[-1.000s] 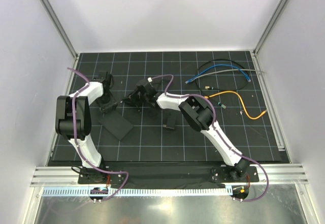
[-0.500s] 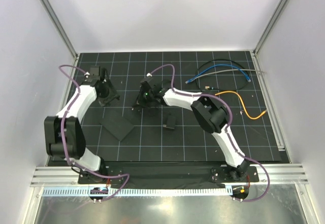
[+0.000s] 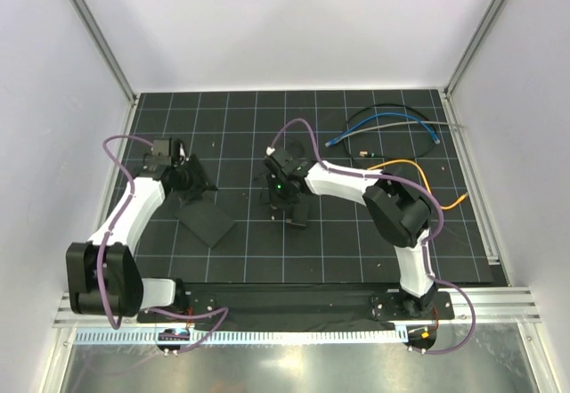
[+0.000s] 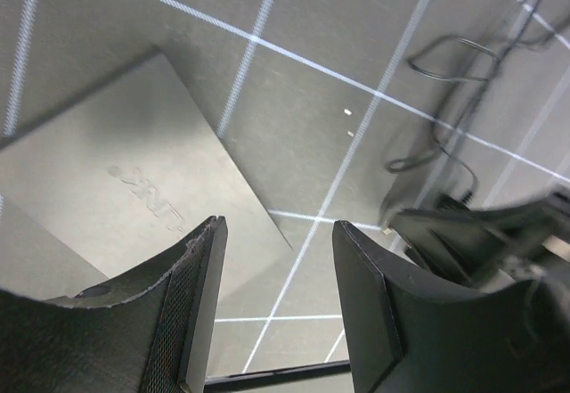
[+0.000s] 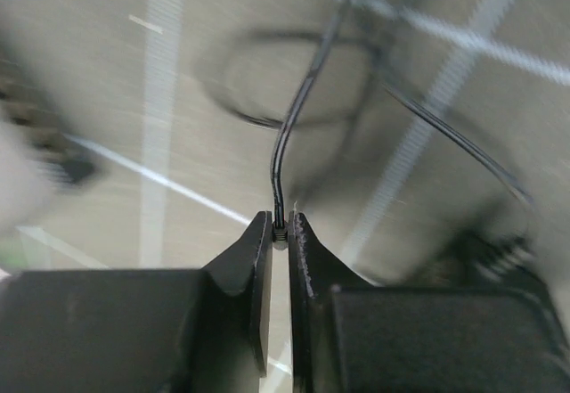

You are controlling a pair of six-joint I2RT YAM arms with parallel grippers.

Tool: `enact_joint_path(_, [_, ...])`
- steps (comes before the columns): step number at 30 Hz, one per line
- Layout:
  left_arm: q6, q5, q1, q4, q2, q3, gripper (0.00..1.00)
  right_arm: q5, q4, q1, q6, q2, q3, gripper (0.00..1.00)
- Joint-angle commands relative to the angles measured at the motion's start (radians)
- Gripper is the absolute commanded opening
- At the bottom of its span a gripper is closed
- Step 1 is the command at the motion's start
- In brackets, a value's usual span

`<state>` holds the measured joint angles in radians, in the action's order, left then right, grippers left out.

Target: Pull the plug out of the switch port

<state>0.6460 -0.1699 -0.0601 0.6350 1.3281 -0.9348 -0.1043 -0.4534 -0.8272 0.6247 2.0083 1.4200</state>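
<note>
The switch [image 3: 206,221] is a flat matte-black box lying askew on the black grid mat, left of centre; it also shows in the left wrist view [image 4: 134,188]. My left gripper [image 3: 192,184] is open and empty, hovering over the switch's far corner, with its jaws [image 4: 278,233] well apart. My right gripper [image 3: 283,193] is at mid-mat, apart from the switch. In the right wrist view it [image 5: 280,231] is shut on the small plug end of a thin black cable [image 5: 303,108], which runs up and away, clear of any socket.
A much smaller black block [image 3: 298,214] lies just near-side of my right gripper. Blue [image 3: 383,124], black [image 3: 405,110] and orange [image 3: 429,188] cables lie at the back right. White walls and metal rails [image 3: 469,179] bound the mat.
My right gripper has swung right and nearer, away from the switch, with the cable end in it. My left gripper has come slightly nearer and to the right, by the switch's far corner.
</note>
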Motion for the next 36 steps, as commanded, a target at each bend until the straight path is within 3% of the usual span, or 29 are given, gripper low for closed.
enact_joint_path(1, [0.007, -0.074, -0.01, -0.049, -0.084, 0.028, 0.56, 0.078, -0.056, -0.003, -0.088, -0.043, -0.055, 0.15])
enact_joint_path(11, [0.032, -0.125, -0.046, -0.049, -0.217, 0.115, 0.56, 0.258, 0.019, 0.034, -0.097, 0.032, -0.04, 0.19])
enact_joint_path(15, [0.03, -0.135, -0.046, -0.04, -0.263, 0.151, 0.56, 0.317, -0.039, 0.082, -0.083, 0.055, 0.008, 0.2])
enact_joint_path(24, [0.007, -0.134, -0.046, -0.02, -0.282, 0.16, 0.56, 0.391, -0.093, 0.151, -0.155, -0.063, -0.088, 0.24])
enact_joint_path(27, [0.004, -0.128, -0.046, -0.018, -0.273, 0.152, 0.56, 0.405, -0.096, 0.163, -0.169, -0.118, -0.13, 0.31])
enact_joint_path(30, [0.014, -0.1, -0.046, -0.006, -0.268, 0.143, 0.57, 0.313, -0.061, 0.163, -0.221, -0.161, -0.153, 0.43])
enact_joint_path(36, [0.105, 0.068, -0.046, 0.054, -0.299, 0.145, 0.57, 0.235, -0.057, 0.145, -0.25, -0.21, -0.142, 0.59])
